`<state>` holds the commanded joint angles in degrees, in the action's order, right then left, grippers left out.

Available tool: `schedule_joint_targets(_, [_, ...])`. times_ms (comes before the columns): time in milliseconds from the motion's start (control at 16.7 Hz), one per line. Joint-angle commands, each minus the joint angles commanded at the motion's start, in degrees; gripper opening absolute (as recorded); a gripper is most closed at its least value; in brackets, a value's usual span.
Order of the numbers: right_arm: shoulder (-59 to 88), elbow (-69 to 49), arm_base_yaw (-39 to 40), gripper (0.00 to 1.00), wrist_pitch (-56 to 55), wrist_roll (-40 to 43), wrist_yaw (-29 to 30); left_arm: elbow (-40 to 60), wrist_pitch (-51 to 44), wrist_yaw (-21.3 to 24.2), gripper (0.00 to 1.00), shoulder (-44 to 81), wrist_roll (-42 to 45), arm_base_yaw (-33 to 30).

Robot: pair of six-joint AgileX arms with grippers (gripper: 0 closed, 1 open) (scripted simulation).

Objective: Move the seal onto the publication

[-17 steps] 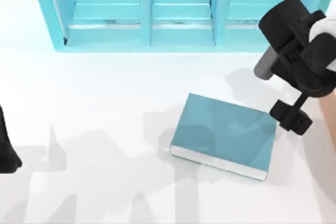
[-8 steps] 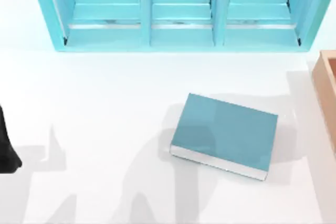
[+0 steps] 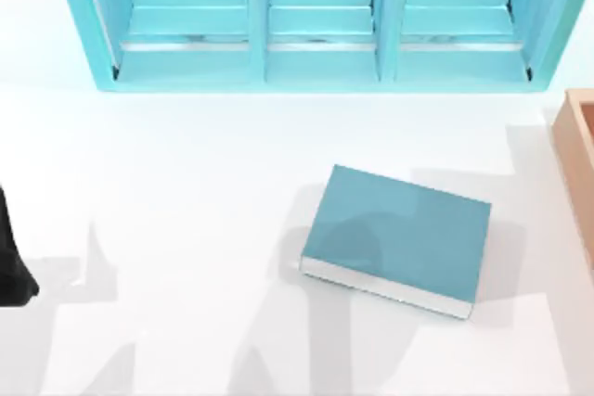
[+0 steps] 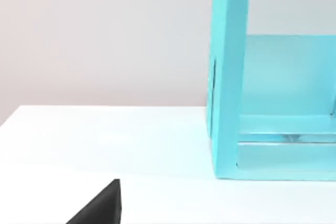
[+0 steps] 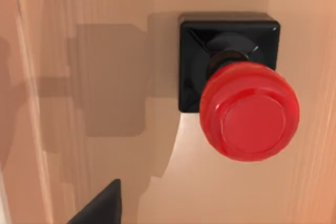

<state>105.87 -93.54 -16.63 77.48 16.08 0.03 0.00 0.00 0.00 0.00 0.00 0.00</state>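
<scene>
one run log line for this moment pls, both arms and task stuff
step: reach for seal | seal: upright on wooden surface, ungrasped | publication: flat on table, bare | right arm: camera over seal | left arm: parked at table's left edge

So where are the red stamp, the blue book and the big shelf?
seal (image 5: 247, 116), right wrist view, on its red knob.
publication (image 3: 399, 234), top view, middle of its teal cover.
shelf unit (image 3: 316, 62), top view, on its middle compartment's floor.

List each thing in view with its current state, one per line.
seal: upright on a tan wooden surface, red knob up, ungrasped.
book: closed, flat on the white table, nothing on its cover.
shelf unit: standing at the table's far edge, compartments empty.
left arm: at the table's left edge.
</scene>
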Motion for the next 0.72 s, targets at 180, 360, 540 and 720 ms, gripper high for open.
schedule_joint_targets(180, [0.5, 2.2, -0.1, 1.00, -2.3, -0.2, -0.1, 0.0, 0.0, 0.0, 1.00, 0.0, 0.0, 0.0])
schedule_joint_targets(360, [1.6, 8.0, 0.0, 1.00, -9.4, -0.3, -0.1, 0.0, 0.0, 0.0, 1.00, 0.0, 0.0, 0.0])
schedule_joint_targets(540, [3.0, 14.6, 0.0, 1.00, -18.0, -0.4, -0.1, 0.0, 0.0, 0.0, 1.00, 0.0, 0.0, 0.0])
schedule_joint_targets(720, [3.9, 18.0, 0.0, 1.00, -21.7, -0.4, -0.1, 0.0, 0.0, 0.0, 1.00, 0.0, 0.0, 0.0])
